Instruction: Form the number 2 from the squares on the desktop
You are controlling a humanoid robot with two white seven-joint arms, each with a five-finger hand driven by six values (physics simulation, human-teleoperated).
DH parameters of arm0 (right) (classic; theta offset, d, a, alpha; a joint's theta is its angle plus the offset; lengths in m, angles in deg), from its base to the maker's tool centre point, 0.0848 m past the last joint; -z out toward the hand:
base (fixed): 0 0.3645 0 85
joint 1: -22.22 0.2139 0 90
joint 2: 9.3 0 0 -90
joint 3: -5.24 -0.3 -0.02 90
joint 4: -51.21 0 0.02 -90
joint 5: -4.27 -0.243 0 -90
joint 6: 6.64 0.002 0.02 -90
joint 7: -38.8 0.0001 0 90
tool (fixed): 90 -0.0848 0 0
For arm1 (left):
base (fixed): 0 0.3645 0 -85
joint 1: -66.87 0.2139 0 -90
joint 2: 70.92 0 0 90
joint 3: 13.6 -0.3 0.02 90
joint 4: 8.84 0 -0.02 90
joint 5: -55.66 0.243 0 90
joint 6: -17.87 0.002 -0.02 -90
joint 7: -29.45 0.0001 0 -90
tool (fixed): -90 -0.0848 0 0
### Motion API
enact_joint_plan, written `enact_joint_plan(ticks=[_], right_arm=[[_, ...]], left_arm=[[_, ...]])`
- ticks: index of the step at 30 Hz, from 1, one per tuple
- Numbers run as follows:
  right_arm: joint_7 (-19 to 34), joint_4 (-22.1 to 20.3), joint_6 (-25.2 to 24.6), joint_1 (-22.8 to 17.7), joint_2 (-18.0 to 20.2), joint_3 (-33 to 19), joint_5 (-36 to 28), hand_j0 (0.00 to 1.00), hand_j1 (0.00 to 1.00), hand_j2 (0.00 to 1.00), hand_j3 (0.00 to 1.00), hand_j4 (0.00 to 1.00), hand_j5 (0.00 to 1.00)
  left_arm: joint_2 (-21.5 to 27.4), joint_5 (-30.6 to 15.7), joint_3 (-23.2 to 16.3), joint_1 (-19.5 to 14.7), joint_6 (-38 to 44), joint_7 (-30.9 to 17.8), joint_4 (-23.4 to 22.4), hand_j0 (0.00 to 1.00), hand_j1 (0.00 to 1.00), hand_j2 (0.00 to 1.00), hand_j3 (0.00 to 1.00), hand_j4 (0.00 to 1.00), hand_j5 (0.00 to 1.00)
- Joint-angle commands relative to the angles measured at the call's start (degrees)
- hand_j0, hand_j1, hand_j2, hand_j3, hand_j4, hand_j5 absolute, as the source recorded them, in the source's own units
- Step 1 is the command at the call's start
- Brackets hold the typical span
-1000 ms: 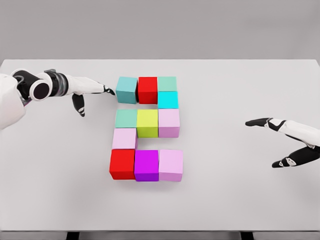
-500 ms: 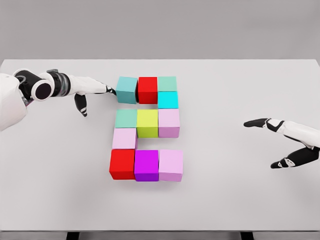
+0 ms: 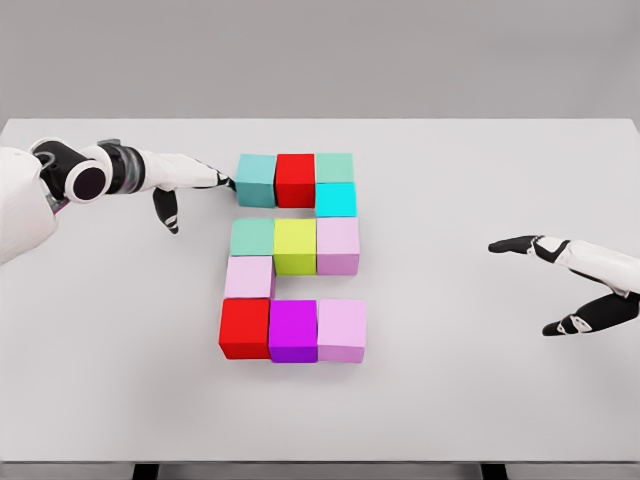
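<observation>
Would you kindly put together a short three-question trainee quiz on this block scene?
1. True or false: the left hand grips the teal block.
2. Which colour sits at the middle of the figure? A) yellow-green B) orange C) black
3. Fill in: the bottom row runs red block, ____ block, pink block.

Key: 1 false, its fingertips only reach that block's left side; 2 A, the yellow-green block; 3 magenta.
</observation>
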Motion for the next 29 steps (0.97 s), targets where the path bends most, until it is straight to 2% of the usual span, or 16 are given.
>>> enact_joint_plan(ticks=[1,7,10,12,14,15,17,20,22,24,25,29], right_arm=[[0.0,0.0,-0.1,0.0,0.1,0.0,-0.5,1.0,1.0,1.0,1.0,1.0,1.0],[0.0,0.1,-0.1,0.1,0.2,0.0,-0.5,1.0,1.0,1.0,1.0,1.0,1.0],[0.0,0.1,-0.1,0.1,0.1,0.0,-0.5,1.0,1.0,1.0,1.0,1.0,1.0],[0.0,0.1,-0.1,0.1,0.1,0.0,-0.4,1.0,1.0,1.0,1.0,1.0,1.0],[0.0,0.1,-0.1,0.1,0.1,0.0,-0.2,1.0,1.0,1.0,1.0,1.0,1.0],[0.0,0.1,-0.1,0.1,0.0,0.0,0.1,1.0,1.0,1.0,1.0,1.0,1.0],[0.0,0.0,-0.1,0.1,0.0,0.0,0.2,1.0,1.0,1.0,1.0,1.0,1.0],[0.0,0.0,-0.1,0.1,0.0,0.0,0.2,1.0,1.0,1.0,1.0,1.0,1.0],[0.0,0.0,-0.1,0.1,0.0,0.0,0.2,1.0,1.0,1.0,1.0,1.0,1.0],[0.0,0.0,-0.1,0.1,0.0,0.0,0.2,1.0,1.0,1.0,1.0,1.0,1.0],[0.0,0.0,-0.1,0.1,0.0,0.0,0.2,1.0,1.0,1.0,1.0,1.0,1.0],[0.0,0.0,-0.1,0.0,0.0,0.0,0.3,1.0,1.0,1.0,1.0,1.0,1.0]], left_arm=[[0.0,0.0,0.1,0.0,0.0,0.0,0.1,1.0,1.0,1.0,1.0,1.0,1.0],[0.4,0.0,0.1,0.0,0.0,0.0,0.4,1.0,1.0,1.0,1.0,1.0,1.0],[3.0,-0.2,0.3,-0.1,-0.1,0.0,0.3,1.0,1.0,1.0,1.0,1.0,1.0],[5.3,-0.8,2.7,0.0,-1.9,0.0,0.3,1.0,1.0,1.0,1.0,1.0,1.0],[8.8,-2.0,8.2,0.2,-11.5,0.0,0.3,1.0,1.0,1.0,1.0,1.0,1.0],[9.9,-4.5,10.8,0.9,-16.2,0.0,0.3,1.0,1.0,1.0,1.0,1.0,1.0],[11.8,-15.5,18.0,5.1,-26.9,0.0,0.5,1.0,1.0,1.0,1.0,1.0,1.0],[16.2,-33.3,28.4,16.2,-26.9,0.0,5.6,1.0,1.0,1.0,1.0,1.0,1.0],[18.0,-41.6,32.8,22.8,-26.9,0.0,7.6,1.0,1.0,1.0,1.0,1.0,1.0],[19.6,-43.6,34.2,27.9,-26.9,0.0,8.2,1.0,1.0,1.0,1.0,1.0,1.0],[19.7,-44.4,34.2,29.4,-26.9,0.0,8.2,1.0,1.0,1.0,1.0,1.0,1.0],[19.8,-44.7,34.2,30.8,-26.9,0.0,8.1,1.0,1.0,1.0,1.0,1.0,1.0]])
